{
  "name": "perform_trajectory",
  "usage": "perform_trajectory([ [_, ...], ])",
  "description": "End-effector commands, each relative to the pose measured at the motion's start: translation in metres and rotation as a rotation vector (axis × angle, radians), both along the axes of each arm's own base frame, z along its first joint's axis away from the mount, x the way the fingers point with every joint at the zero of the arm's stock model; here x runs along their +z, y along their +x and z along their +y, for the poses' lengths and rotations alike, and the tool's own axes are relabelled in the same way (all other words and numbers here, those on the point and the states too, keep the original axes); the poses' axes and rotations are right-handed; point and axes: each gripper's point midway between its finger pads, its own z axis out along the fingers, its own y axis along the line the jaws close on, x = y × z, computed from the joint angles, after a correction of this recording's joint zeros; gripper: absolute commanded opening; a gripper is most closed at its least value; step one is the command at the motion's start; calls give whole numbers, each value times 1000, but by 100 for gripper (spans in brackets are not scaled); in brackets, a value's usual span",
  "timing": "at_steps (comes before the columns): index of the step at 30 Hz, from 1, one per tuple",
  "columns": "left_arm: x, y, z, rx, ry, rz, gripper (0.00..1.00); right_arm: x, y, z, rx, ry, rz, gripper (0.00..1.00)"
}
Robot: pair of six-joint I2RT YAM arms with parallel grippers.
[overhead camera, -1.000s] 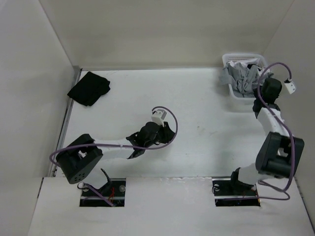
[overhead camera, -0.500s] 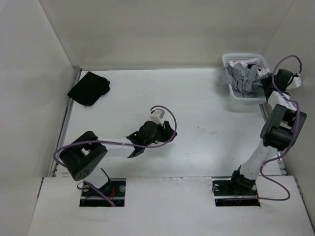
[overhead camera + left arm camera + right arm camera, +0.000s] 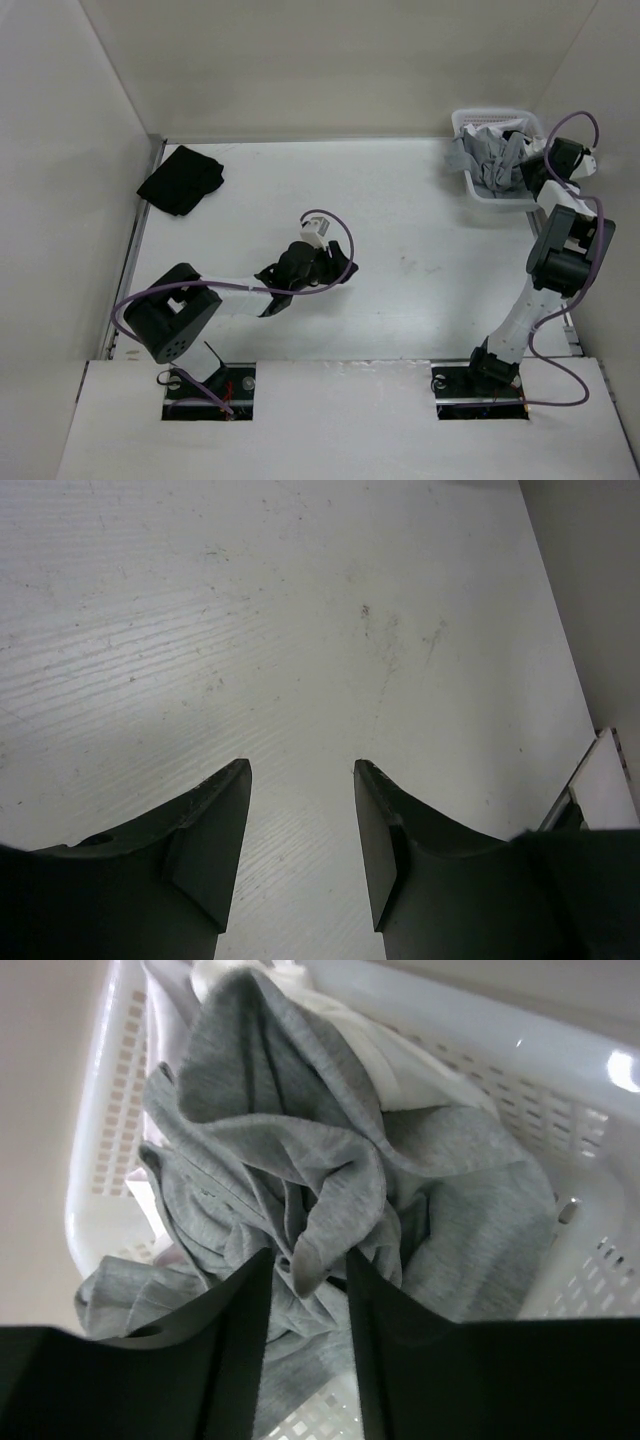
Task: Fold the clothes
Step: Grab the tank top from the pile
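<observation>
Jaws of the right gripper (image 3: 308,1255) stand apart, one on either side of a raised fold of the grey shirt (image 3: 280,1130); the fold fills the gap between them, and whether they press on it cannot be told. The shirt lies crumpled in a white slotted basket (image 3: 100,1110), heaped over a white garment (image 3: 390,1060) that shows at the far side, with part of the grey cloth hanging over the basket's left rim.

Jaws of the left gripper (image 3: 300,770) stand apart with nothing between them, above the bare white desk (image 3: 300,600), which is scuffed and lightly marked.

Top view: the basket (image 3: 480,203) sits at the far right corner of the desk (image 3: 400,220), the shirt (image 3: 487,160) inside it and the right gripper (image 3: 530,170) at its right edge. The left gripper (image 3: 335,270) is near the middle of the desk. A black garment (image 3: 181,182) lies bunched at the far left corner, well apart from both arms.
</observation>
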Motion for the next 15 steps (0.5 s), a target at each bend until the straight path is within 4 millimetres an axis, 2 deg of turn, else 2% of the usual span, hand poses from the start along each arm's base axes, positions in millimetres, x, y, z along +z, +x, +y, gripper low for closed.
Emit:
perform_trajectory([
  [1,12,3,-5,-12,-54,-27,44,-4,11,-2,-24,7,11,30],
  [5,13,5,-1,1,-57,-26,44,-2,11,-4,-56,-9,10,18],
  [6,13,6,1,6,-60,-27,44,4,11,-4,-58,-15,-3,6],
  [8,14,7,2,10,-62,-27,44,18,12,-1,-52,-37,-43,0],
  [12,14,8,3,14,-64,-27,44,65,10,12,-36,-107,-160,0],
  [13,15,8,3,14,-65,-28,44,84,8,18,-28,-130,-197,0],
  [14,15,8,5,17,-67,-30,44,113,3,30,-18,-172,-253,0],
  [15,16,8,5,17,-68,-32,44,134,-2,38,-15,-200,-293,0],
])
